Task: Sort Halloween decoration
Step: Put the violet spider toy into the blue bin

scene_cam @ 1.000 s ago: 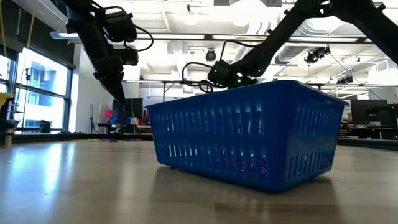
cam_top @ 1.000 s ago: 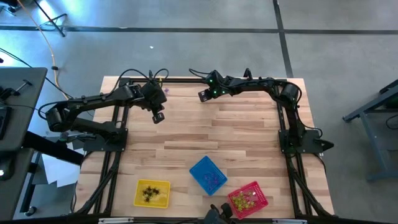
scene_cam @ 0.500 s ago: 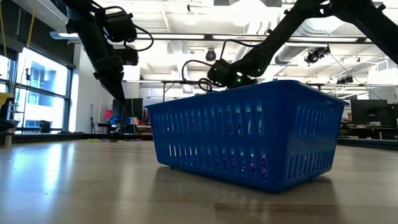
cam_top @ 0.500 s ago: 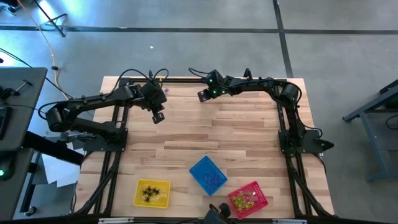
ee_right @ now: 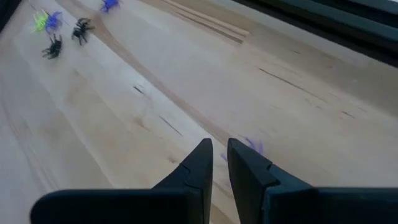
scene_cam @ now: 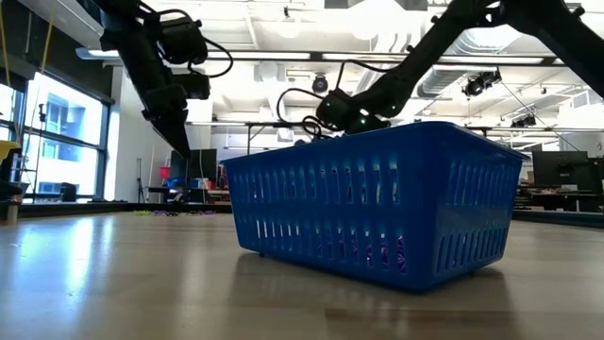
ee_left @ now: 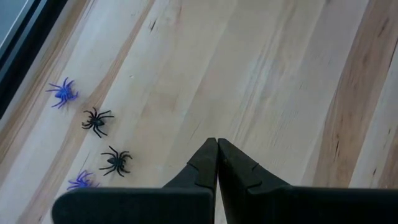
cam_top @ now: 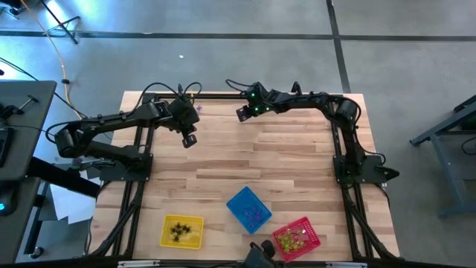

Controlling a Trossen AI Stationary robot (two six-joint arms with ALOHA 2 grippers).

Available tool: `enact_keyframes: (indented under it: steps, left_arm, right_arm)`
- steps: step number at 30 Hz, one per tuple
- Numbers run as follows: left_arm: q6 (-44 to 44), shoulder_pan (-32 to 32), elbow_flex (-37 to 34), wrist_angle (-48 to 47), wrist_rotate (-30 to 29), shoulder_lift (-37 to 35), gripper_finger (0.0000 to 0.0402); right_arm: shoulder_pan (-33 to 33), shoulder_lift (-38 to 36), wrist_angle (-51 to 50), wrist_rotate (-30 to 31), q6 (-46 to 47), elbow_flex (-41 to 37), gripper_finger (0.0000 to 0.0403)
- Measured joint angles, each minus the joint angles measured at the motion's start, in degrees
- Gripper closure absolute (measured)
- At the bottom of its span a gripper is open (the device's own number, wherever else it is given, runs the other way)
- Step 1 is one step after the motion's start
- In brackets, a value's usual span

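Sorting is partly done. At the counter's (cam_top: 223, 156) 6 o'clock edge, the yellow basket (cam_top: 181, 231) holds black spiders, the blue basket (cam_top: 248, 209) purple ones and the red basket (cam_top: 297, 237) yellow-green ones.

A loose cluster is left at about 11 o'clock, by the far edge. From the left wrist I count a purple spider (ee_left: 63, 93), two black spiders (ee_left: 97, 120) and another purple one that is partly cut off.

The left arm (cam_top: 111, 123) hangs at 10 o'clock, just inboard of the cluster. The left jaws are clenched on nothing and raised off the wood.

The right arm (cam_top: 312, 100) reaches to 12 o'clock. The right jaws are parted a sliver, and a purple spider is pinched between them. A purple smear (ee_right: 252, 146) shows just beside one tip, part of that spider.

My read is that this is a pick step, just after a grab. The next move calls for carrying the held spider to the basket of its colour and letting it go.

Hard to make out:
- The smear is blurred, so I cannot say just how the spider sits in the jaws.
- From above the cluster is barely a speck.
- In the low view the blue basket blocks most of the counter.
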Motion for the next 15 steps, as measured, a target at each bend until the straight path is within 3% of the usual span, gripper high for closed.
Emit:
enact_keyframes:
  steps: [15]
  left_arm:
    - [-0.9, 0.0, 0.0, 0.4, 0.0, 0.0, 0.0402]
  right_arm:
    - [-2.4, 0.9, -1.7, -7.3, -6.0, 0.1, 0.0357]
